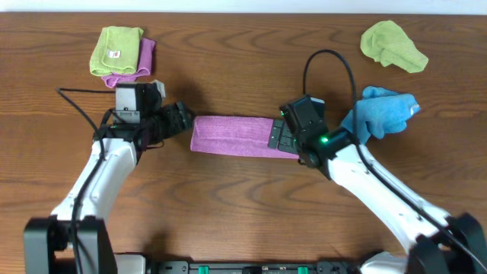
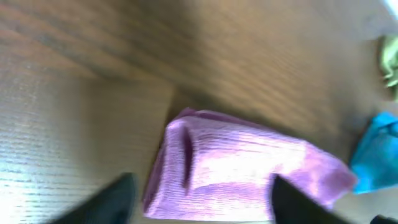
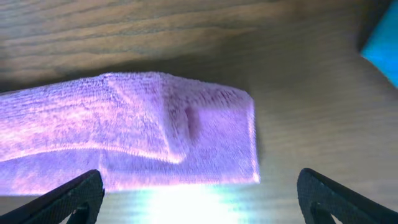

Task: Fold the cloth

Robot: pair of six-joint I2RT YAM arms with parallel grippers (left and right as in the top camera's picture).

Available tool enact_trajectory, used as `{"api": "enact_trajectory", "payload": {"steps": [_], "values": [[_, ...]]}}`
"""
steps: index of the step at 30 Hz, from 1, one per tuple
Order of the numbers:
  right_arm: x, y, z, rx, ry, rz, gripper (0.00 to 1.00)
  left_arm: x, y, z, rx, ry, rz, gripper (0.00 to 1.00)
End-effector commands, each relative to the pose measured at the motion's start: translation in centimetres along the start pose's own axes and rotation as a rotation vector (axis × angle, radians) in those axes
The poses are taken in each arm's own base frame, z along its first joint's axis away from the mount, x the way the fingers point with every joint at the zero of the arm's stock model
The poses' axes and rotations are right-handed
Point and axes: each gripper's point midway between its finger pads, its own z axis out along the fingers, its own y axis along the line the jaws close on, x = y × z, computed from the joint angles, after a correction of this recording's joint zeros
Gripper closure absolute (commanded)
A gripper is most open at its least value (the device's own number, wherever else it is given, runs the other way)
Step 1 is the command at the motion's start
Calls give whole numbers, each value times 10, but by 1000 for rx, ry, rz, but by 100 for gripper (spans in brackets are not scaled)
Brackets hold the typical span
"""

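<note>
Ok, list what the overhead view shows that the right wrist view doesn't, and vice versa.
Overhead only: the left gripper at one end of the cloth, a lime-green cloth top right, a green-on-purple stack top left. Right wrist only: the cloth's folded end close up, layers visible, with the right gripper open and its fingers wide of the fabric. Both: the purple cloth folded into a strip on the wooden table, and the blue cloth.
</note>
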Motion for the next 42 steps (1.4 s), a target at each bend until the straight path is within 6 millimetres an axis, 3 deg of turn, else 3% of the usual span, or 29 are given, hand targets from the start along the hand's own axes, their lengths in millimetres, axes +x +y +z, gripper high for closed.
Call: {"api": "enact_trajectory", "payload": {"steps": [1, 4, 8, 14, 21, 33, 42], "values": [[-6, -4, -17, -8, -25, 100, 1, -7, -17, -6, 56, -19, 16, 77], [4, -8, -22, -5, 18, 197, 1, -2, -22, 2, 64, -3, 20, 94], [17, -7, -20, -32, 100, 247, 1, 6, -27, 16, 70, 27, 42, 94], [20, -13, -16, -30, 125, 271, 1, 22, -29, 42, 57, 76, 70, 94], [31, -18, 3, -94, 179, 356, 1, 41, -15, 71, 7, 137, 71, 94], [51, -22, 31, -156, 203, 476, 1, 52, 10, 94, -64, 173, 46, 94], [51, -20, 58, -144, 199, 501, 1, 57, 20, 97, -103, 187, 38, 94]]}}
